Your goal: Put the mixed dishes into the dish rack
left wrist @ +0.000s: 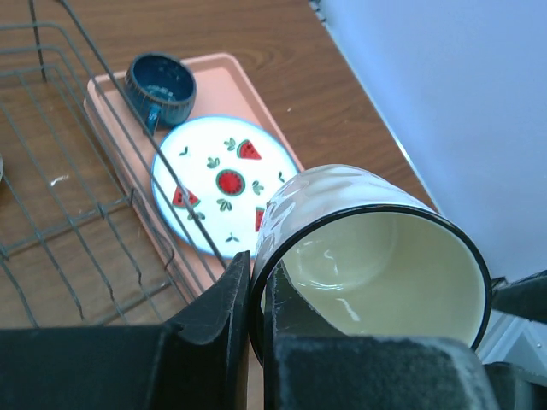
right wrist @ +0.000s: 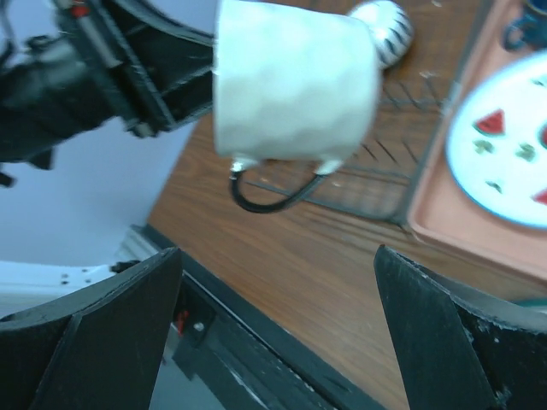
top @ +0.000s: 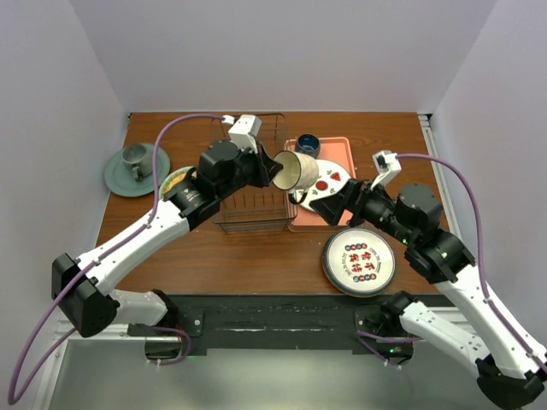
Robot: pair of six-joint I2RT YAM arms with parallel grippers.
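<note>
From above, the left gripper (top: 272, 168) is clamped on the rim of a dimpled ceramic cream mug (top: 297, 171). The mug hangs on its side in the air, over the gap between the dark thin-wire dish rack (top: 253, 213) and the flat pink tray (top: 340, 152). On the tray lie a round white plate (top: 327, 184) with red fruit marks and a small dark blue cup (top: 308, 143). A grey-green cup (top: 135, 160) stands on its saucer (top: 120, 179) at the far left of the brown wooden table (top: 256, 256). A yellow plate (top: 174, 179) peeks out from under the left arm. A dark teal-rimmed plate (top: 359, 260) with a white patterned centre lies near the right arm. The right gripper (top: 318, 199) sits just beside the mug.

The left wrist view shows two black fingers (left wrist: 224, 309) pinching the mug's dark rim, its cream inside empty. The rack's wires are on the left, and the tray with plate and cup is beyond.

The right wrist view shows the right gripper's jaws wide apart with nothing between them. The blurred mug is ahead, handle down. A round pale striped thing (right wrist: 385, 26) shows by the rack, and I cannot tell what it is.
</note>
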